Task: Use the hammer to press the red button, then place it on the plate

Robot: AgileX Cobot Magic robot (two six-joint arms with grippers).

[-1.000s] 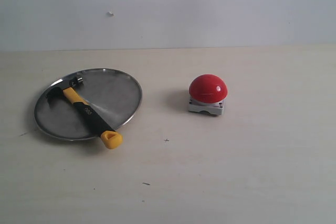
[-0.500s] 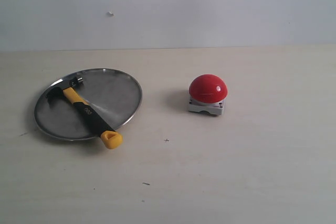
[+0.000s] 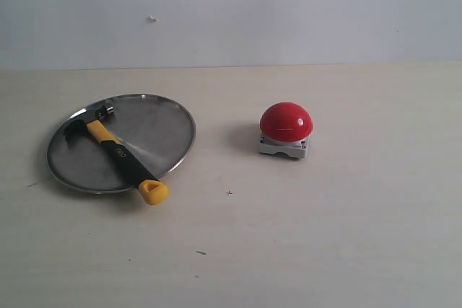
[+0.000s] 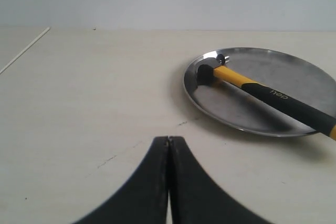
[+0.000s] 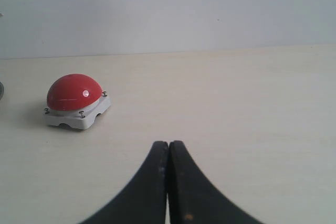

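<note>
The hammer (image 3: pixel 119 154) lies across the silver plate (image 3: pixel 162 124) on the left of the table, its dark head toward the far rim and its yellow looped end (image 3: pixel 153 192) sticking out over the near rim. The red button (image 3: pixel 286 121) sits on its grey base right of centre. Neither arm shows in the exterior view. My left gripper (image 4: pixel 168 139) is shut and empty, well back from the plate (image 4: pixel 294 72) and the hammer (image 4: pixel 262 90). My right gripper (image 5: pixel 168 143) is shut and empty too, some way from the red button (image 5: pixel 73 93).
A pale wooden tabletop (image 3: pixel 346 236) spreads around both objects, with a plain white wall (image 3: pixel 289 5) behind it. A few small dark specks mark the wood in front of the plate.
</note>
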